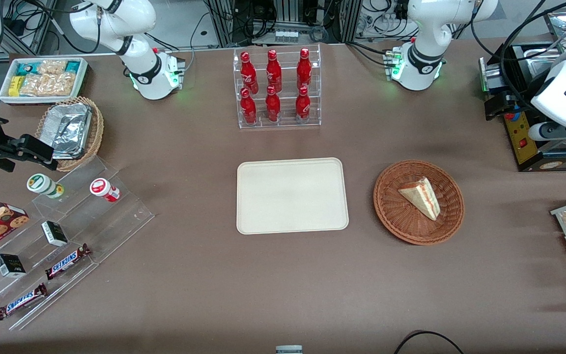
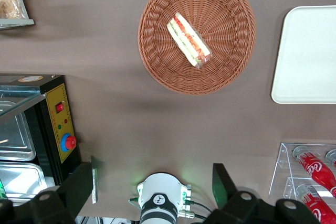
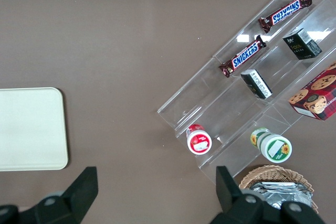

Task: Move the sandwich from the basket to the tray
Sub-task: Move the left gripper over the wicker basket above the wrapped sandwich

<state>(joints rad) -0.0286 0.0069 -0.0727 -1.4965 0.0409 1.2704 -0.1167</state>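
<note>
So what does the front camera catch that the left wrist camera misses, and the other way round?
Only the front view shows the Snickers bars, the foil basket and the whole tray. Only the wrist view shows the open claw up close, held high above the table with nothing in it. Both show the sandwich in its basket, the bottles and part of the tray.

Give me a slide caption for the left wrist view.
Open gripper high above the table, triangular sandwich lying in round reddish-brown wicker basket, beside cream rectangular tray.
</note>
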